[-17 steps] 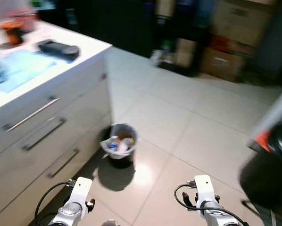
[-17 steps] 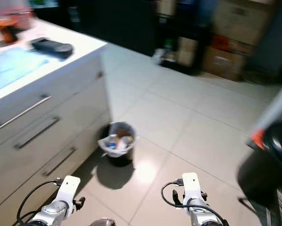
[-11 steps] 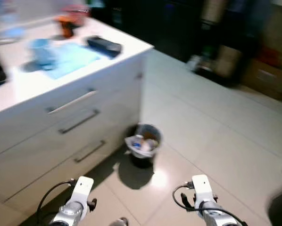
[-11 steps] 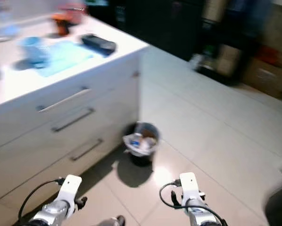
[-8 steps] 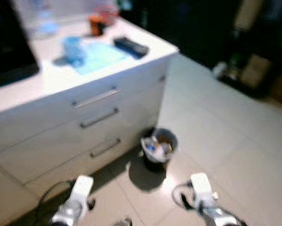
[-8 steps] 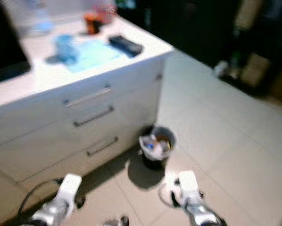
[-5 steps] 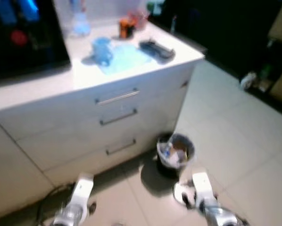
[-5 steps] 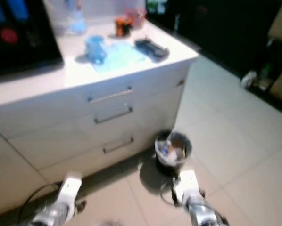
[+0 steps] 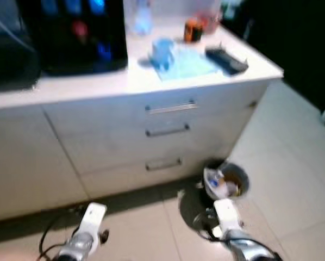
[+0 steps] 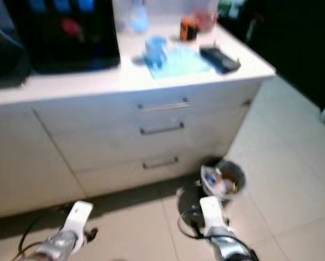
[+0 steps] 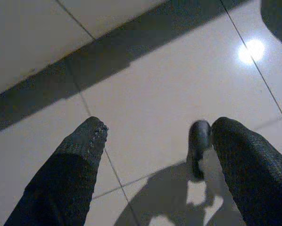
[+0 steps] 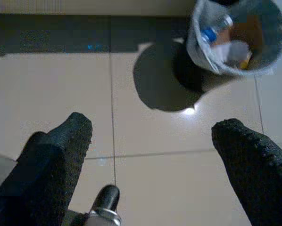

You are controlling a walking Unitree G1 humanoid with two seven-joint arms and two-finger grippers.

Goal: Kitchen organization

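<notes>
Nearest to us, both arms hang low over the tiled floor (image 9: 293,185). Our left tool (image 11: 155,141) has its two black fingers (image 11: 72,165) spread wide with nothing between them, only pale tile and a dark shadow band beneath. Our right tool (image 12: 150,141) is likewise spread wide and grips nothing; past its fingers (image 12: 61,146) we see the bin (image 12: 235,37) standing on the floor, lined with a pale bag and holding a bottle and other litter.

In the head views, which are blurred, the bin (image 9: 226,181) stands on the floor just beside the foot of the white desk (image 9: 97,87), near its right corner and just ahead of our right arm. The front of the desk has three drawers (image 9: 168,133) stacked one above another, each with a bar handle.

On the desk top, a blue cloth (image 9: 187,64) lies flat with a blue cup (image 9: 162,50) standing on its left part. A dark flat gadget (image 9: 226,60) lies near the right edge, just beside the cloth. Farther back stands an orange item (image 9: 192,30), too blurred for us to name. To the left sits a large black appliance (image 9: 70,35) with blue and red lights on its front.
</notes>
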